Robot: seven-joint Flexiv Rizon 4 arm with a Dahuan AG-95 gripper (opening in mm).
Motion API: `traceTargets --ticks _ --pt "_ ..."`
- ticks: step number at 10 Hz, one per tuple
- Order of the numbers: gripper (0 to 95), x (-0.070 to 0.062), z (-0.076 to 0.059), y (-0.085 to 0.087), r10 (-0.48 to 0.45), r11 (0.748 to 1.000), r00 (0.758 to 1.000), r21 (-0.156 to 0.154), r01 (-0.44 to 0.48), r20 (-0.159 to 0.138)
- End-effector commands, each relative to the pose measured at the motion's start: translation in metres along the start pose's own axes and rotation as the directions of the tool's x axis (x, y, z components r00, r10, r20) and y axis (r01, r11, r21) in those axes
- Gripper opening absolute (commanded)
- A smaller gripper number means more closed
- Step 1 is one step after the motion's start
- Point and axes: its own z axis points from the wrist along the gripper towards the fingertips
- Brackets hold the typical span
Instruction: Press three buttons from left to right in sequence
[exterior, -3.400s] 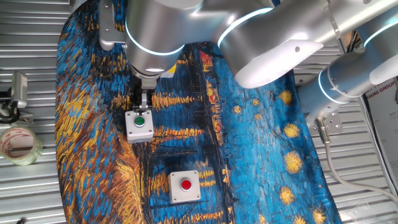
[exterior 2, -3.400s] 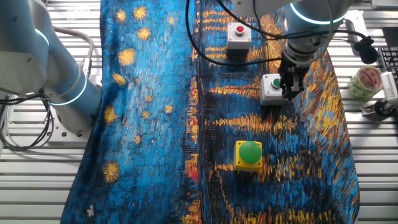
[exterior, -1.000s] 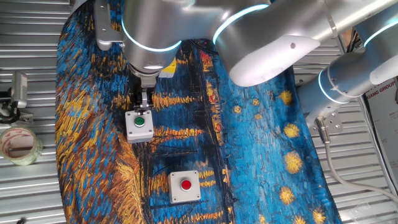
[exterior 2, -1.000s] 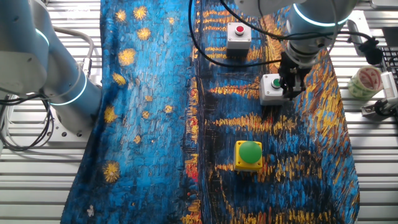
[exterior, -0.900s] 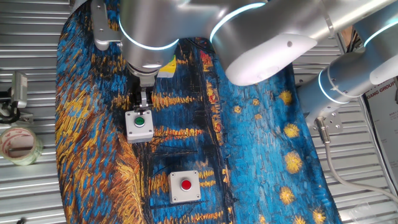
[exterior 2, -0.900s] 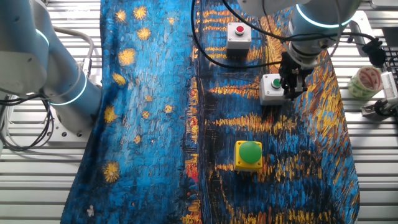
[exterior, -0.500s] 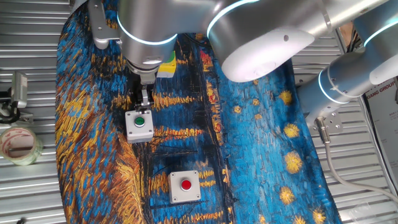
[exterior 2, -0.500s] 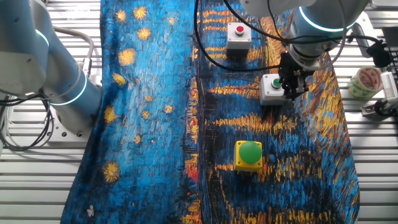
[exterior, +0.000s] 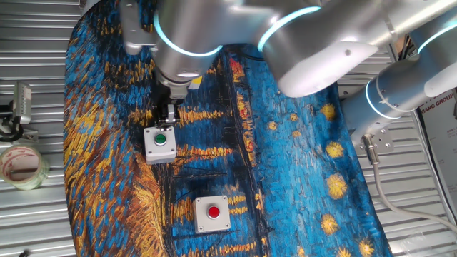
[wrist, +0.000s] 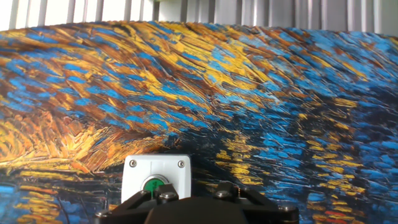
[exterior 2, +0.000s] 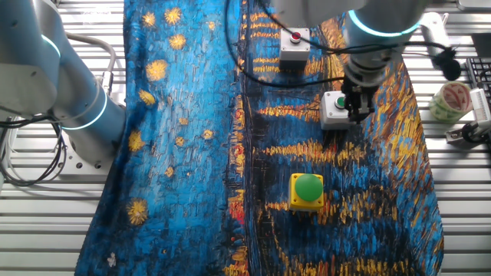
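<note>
Pincer [exterior 2: 354, 113] sits at the middle box [exterior 2: 334, 109], the grey-white one with the small green button [exterior: 161, 139]. In both fixed views the tips are at the box's edge, just beside the button rather than squarely on it. Whether they touch the box can't be told. Hand view shows the box [wrist: 156, 179] right below the hand, with the button partly hidden by the pincer body. Finger state: partly open.

Layout on the painted cloth [exterior 2: 192, 115] over the counter:
- yellow box with big green dome [exterior 2: 308, 189], apart from the arm
- middle box under the pincer
- red-button box [exterior: 213, 213] at the far end of the row, apart from the pincer

Progress, judged only from position: arm is on button two, so the yellow one is probably done, though nothing here proves it. Middle press looks in hand or about to happen. Red is left.

Next likely needs a small shift to centre on the green button, then straight down.

Writing: a label at the right edge of one fixed view, cut off, reads roughly "IANG GROUP" [exterior: 438, 108]. Nothing legible on the boxes.
</note>
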Motion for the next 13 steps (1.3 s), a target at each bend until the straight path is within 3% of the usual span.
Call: traceTargets --ticks 1,13 --pt "38.0 -0.002 0.001 0.000 -0.002 1.000 1.000 -0.004 0.002 -0.004" --pt "38.0 0.006 0.004 0.013 0.022 1.000 1.000 -0.006 -0.022 -0.013"
